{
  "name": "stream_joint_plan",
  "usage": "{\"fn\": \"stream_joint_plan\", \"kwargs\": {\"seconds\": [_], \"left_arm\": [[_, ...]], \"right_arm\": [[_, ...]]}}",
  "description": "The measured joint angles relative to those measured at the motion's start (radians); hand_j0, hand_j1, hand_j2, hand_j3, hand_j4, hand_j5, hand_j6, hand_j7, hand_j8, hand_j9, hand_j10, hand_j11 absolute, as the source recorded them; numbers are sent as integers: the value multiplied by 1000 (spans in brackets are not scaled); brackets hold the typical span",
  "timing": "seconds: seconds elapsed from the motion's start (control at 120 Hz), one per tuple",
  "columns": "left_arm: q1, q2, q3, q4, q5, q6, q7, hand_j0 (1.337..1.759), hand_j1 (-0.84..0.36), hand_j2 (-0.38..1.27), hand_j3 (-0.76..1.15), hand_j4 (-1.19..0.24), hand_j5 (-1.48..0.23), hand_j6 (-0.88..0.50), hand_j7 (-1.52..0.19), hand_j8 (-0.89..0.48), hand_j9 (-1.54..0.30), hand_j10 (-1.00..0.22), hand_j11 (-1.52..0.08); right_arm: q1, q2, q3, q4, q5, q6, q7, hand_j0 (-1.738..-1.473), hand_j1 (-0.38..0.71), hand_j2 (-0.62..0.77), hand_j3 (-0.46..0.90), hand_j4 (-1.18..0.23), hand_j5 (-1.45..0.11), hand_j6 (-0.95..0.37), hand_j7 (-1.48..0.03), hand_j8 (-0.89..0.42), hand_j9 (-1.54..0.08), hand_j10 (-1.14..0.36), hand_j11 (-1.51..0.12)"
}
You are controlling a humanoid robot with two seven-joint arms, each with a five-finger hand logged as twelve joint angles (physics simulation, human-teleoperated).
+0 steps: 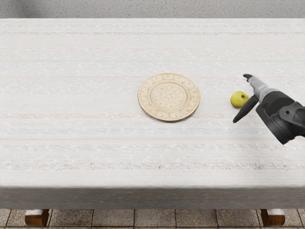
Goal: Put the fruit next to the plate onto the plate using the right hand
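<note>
While the right arm reaches in from my right edge, its hand (256, 94) sits just beside the yellow-green fruit (239, 99), fingers spread and holding nothing, one dark finger above it and one slanting below. I can't tell whether it touches. The fruit lies on the pale surface (95, 143), right of the patterned plate (169, 97) and apart from it.

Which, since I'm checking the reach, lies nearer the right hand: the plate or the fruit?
The yellow-green fruit, just beside the open right hand; the patterned plate sits farther left, apart from both.
</note>
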Motion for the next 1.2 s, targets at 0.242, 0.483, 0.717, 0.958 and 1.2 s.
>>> {"fn": "stream_joint_plan", "kwargs": {"seconds": [0.242, 0.483, 0.717, 0.958, 1.2], "left_arm": [[0, 0, 0, 0, 0, 0, 0, 1658, 58, 49, 0, -243, -316, -243, -316, -243, -316, -243, -316], [0, 0, 0, 0, 0, 0, 0, 1658, 58, 49, 0, -243, -316, -243, -316, -243, -316, -243, -316], [0, 0, 0, 0, 0, 0, 0, 1658, 58, 49, 0, -243, -316, -243, -316, -243, -316, -243, -316], [0, 0, 0, 0, 0, 0, 0, 1658, 58, 49, 0, -243, -316, -243, -316, -243, -316, -243, -316], [0, 0, 0, 0, 0, 0, 0, 1658, 58, 49, 0, -243, -316, -243, -316, -243, -316, -243, -316]], "right_arm": [[93, 86, -113, -110, 101, 0, -15, -1658, -301, -7, 0, -43, -54, -44, -54, -44, -54, -43, -54], [94, 153, -132, -210, 107, 0, -14, -1658, -193, -25, 0, -133, -171, -134, -171, -133, -171, -133, -171], [81, 167, -144, -254, 104, 0, -13, -1658, 2, -57, 0, -295, -382, -296, -382, -296, -382, -295, -382], [80, 191, -161, -302, 115, 0, -16, -1658, 68, -68, 0, -349, -453, -350, -453, -350, -453, -350, -453], [77, 219, -164, -332, 117, 0, -16, -1658, 82, -70, 0, -361, -469, -362, -469, -362, -469, -361, -469]]}}
